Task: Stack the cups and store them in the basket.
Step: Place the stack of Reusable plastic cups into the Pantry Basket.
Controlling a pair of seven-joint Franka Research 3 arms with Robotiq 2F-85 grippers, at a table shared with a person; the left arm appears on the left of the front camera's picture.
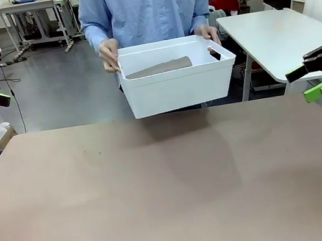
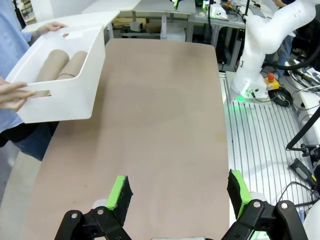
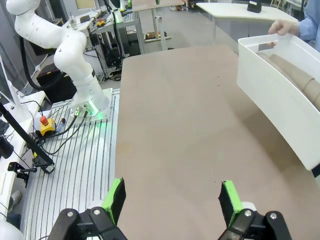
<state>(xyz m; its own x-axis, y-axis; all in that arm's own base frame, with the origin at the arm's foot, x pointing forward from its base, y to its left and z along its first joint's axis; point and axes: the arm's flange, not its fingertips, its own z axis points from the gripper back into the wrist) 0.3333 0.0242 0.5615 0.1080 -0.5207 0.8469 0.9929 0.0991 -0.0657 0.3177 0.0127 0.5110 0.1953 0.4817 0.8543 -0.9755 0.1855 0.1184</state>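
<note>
Front view: person-held basket [image 1: 174, 87] contains stacked cups [image 1: 160, 68] lying sideways.

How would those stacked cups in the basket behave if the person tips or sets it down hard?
The cups lie on their sides in the basket, so they'd probably roll or slide toward the low wall. They look cardboard-like and thin, likely light and easily dented. The person's hands hold the basket above the table; its smooth walls should keep them in.
</note>
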